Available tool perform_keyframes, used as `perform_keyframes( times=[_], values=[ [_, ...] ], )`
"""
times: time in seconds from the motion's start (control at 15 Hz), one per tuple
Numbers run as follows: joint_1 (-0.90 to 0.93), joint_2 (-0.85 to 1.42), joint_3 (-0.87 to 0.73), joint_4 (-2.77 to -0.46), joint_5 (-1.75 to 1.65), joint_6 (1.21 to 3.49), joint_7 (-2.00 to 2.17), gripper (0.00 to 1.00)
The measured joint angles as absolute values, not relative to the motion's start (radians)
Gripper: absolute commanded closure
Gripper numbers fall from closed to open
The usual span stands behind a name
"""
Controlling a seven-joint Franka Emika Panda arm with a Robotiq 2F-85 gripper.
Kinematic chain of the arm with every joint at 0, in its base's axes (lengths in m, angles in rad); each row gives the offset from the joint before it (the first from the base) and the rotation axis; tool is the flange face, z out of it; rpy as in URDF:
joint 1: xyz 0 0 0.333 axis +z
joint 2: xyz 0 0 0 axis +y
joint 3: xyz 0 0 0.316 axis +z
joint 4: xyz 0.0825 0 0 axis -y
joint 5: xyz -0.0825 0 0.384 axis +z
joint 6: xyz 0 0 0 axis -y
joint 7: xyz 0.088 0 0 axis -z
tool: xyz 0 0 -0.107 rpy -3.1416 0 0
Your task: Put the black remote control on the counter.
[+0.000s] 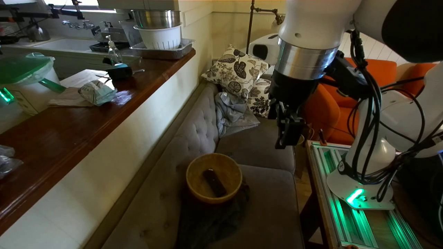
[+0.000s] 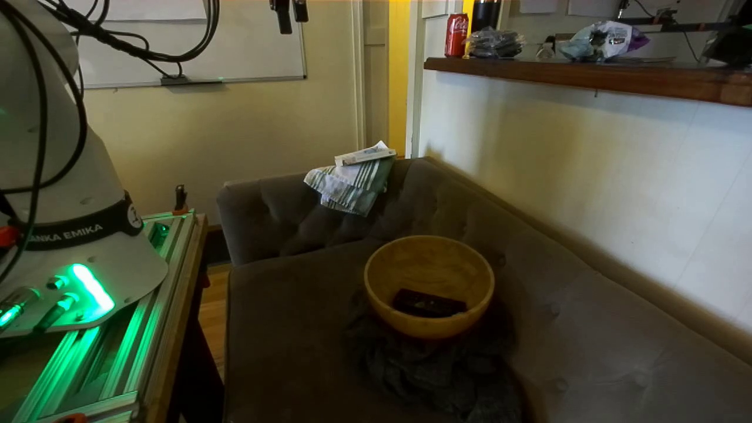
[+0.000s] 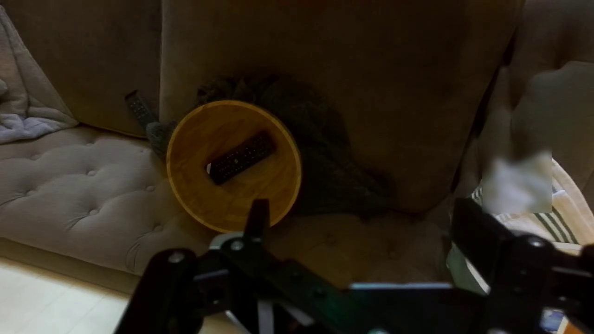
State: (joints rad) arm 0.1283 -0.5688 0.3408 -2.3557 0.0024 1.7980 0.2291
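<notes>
One round tan wooden bowl [image 3: 218,125], below the edge of one brown counter [image 1: 83,133], holds one of two black remotes [image 3: 241,157]. The black gripper [image 3: 362,208] gapes wide, empty.

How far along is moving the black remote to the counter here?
Done: none of the transfer; the black remote control lies inside the wooden bowl on the sofa.
Under way: no grasp yet; the hand hangs open and empty, clear of the bowl.
Left: all of it: grasping the remote, lifting it out, carrying it over and setting it on the counter.
</notes>
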Motion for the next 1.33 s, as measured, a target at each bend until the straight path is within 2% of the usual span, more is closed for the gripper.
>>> perform_keyframes(
  times=[1.07, 1.33],
  values=[
    [0.133, -0.569, 0.336, -2.356, 0.002, 1.803, 0.229, 0.00],
    [0.126, -0.526, 0.338, -2.357, -0.028, 1.904, 0.293, 0.00]
  ],
)
